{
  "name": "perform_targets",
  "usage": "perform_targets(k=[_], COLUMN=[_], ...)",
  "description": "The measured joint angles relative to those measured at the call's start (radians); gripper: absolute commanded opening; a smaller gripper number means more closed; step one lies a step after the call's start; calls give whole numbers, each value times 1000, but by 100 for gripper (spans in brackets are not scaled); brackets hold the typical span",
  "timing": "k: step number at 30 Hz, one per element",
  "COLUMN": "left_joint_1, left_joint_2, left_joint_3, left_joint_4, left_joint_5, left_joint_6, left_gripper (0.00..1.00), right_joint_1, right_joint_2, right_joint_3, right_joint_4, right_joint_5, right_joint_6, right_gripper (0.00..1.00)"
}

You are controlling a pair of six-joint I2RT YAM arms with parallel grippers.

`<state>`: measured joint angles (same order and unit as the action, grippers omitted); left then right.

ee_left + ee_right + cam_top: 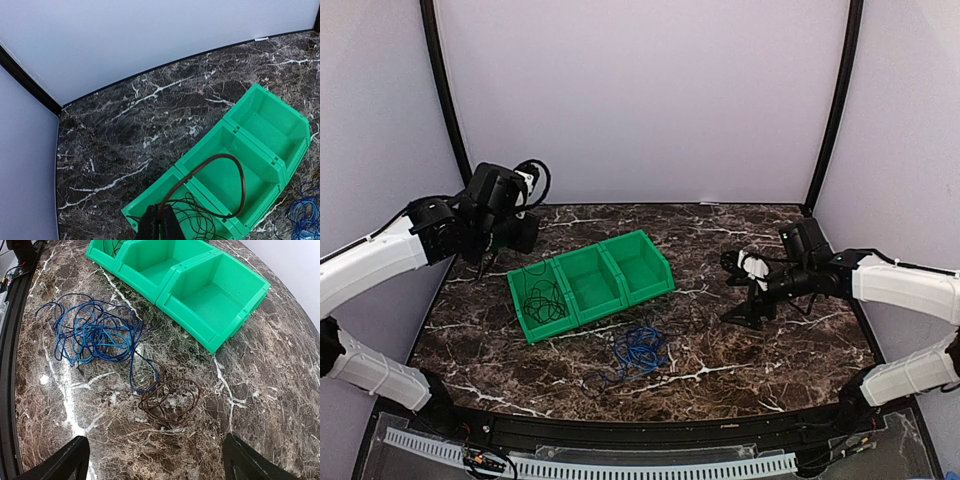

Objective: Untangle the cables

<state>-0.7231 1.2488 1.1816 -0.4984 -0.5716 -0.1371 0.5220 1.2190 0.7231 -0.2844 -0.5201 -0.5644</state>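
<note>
1. Fingers first: the left fingers (159, 222) are pressed together with one dark cable (241, 180) pinched between the tips. They hang at about 10 o'clock of the counter (790, 350), near the bin's left end.
2. The right fingers (748, 310) are spread wide and grip nothing. They sit at about 3 o'clock, over bare marble.
3. One green bin (638, 268) with three compartments in a row lies just toward 9 o'clock of the counter's middle.
4. The cables are in four lots:
   - the held dark cable, which arcs from the left fingers across the middle compartment;
   - one bundle of thin black wires (545, 298) in the left compartment;
   - one blue tangle (638, 350) on the counter at 6 o'clock, just beside the bin's front;
   - one small brown coil (170, 401) on the counter at the blue tangle's 3 o'clock side, with a blue strand reaching its edge.
</note>
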Motion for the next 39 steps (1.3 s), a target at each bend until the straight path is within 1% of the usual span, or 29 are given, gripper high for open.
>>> perform_targets(k=[4,10,19,23,29,34,39], left_joint_1=[32,84,139,150,154,154,154], left_joint_2=[3,29,132,155,158,165,182], left_joint_3=[-72,-120,-212,-222,-248,-286,-289], left_joint_4=[2,40,130,138,134,96,66], left_joint_5=[70,188,315,346,355,384,392], left_joint_6=[-44,-86,-112,-122,-171,-232,-273], left_gripper=[0,0,0,0,0,0,0], right_joint_1=[0,0,0,0,0,0,0], right_joint_2=[6,27,28,32,43,58,58], right_joint_3=[0,0,0,0,0,0,0], right_joint_4=[0,-4,-7,-7,-8,-15,-15], right_joint_5=[0,-1,-3,-3,-3,-3,-5], right_joint_6=[-4,-11,-20,-23,-28,-30,-31], right_gripper=[93,92,92,91,91,91,91])
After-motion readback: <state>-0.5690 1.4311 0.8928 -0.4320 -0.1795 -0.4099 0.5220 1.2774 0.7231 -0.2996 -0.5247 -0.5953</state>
